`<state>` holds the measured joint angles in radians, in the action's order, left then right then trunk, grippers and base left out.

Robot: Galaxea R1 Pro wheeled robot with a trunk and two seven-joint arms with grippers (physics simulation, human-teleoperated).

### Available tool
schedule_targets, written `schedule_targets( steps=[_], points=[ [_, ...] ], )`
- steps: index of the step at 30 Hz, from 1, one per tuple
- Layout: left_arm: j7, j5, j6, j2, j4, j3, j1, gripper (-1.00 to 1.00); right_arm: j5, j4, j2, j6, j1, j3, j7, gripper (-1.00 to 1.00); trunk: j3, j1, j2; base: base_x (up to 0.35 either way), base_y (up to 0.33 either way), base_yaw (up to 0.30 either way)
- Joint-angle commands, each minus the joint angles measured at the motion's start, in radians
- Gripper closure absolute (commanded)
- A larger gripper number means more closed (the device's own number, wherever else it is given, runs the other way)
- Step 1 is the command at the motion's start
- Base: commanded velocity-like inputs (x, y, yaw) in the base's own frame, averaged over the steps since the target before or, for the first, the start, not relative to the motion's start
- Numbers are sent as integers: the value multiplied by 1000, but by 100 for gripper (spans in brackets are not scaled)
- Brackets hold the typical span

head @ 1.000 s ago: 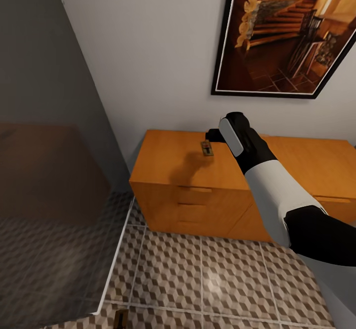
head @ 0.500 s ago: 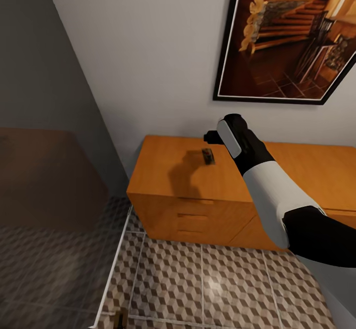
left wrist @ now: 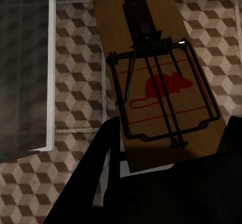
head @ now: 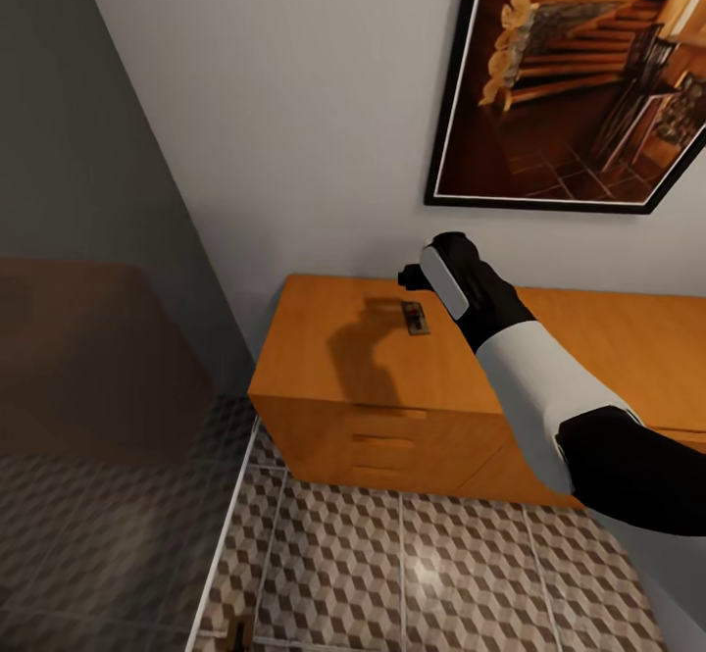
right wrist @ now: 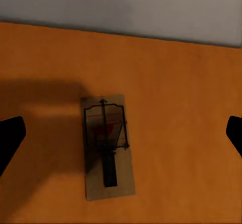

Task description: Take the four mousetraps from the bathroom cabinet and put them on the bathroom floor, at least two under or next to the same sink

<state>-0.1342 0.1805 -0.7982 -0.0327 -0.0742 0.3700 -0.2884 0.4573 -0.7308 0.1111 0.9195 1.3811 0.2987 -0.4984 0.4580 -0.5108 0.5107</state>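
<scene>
Right end effector (right wrist: 121, 133) hangs spread wide over a mousetrap (right wrist: 107, 146) lying flat mid-frame on the cabinet (head: 333, 348) top, so best drop straight and pinch its long edges, while the left end effector (left wrist: 166, 148) grips another mousetrap (left wrist: 161, 72).

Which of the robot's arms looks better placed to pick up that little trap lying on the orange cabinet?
Right: its pincer hangs open over the mousetrap on the cabinet. The left pincer already grips another trap.

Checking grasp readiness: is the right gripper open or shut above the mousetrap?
Open: the right gripper shows its fingertips spread wide either side of the mousetrap.
</scene>
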Motion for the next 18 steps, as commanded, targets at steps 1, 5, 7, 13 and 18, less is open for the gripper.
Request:
schedule_targets(
  steps=[1, 5, 7, 13, 18],
  points=[
    [-4, 5, -6, -1, -4, 9, -1, 100, 10, 2, -1, 0, 1, 4, -10, -100, 1, -1, 1, 78, 0, 0],
    [-4, 5, -6, -1, -4, 9, -1, 100, 10, 20, -1, -6, 1, 7, -9, -100, 1, -1, 1, 76, 0, 0],
    [-4, 5, -6, -1, -4, 9, -1, 100, 11, 30, -2, -8, 1, 8, -9, -100, 1, -1, 1, 74, 0, 0],
    [-4, 5, -6, -1, -4, 9, -1, 100, 12, 48, -2, -10, 0, 8, -8, -100, 1, -1, 1, 73, 0, 0],
    [-4, 5, -6, -1, -4, 9, -1, 100, 12, 54, -3, -38, -3, 8, -8, -100, 1, -1, 1, 39, 0, 0]
  ],
)
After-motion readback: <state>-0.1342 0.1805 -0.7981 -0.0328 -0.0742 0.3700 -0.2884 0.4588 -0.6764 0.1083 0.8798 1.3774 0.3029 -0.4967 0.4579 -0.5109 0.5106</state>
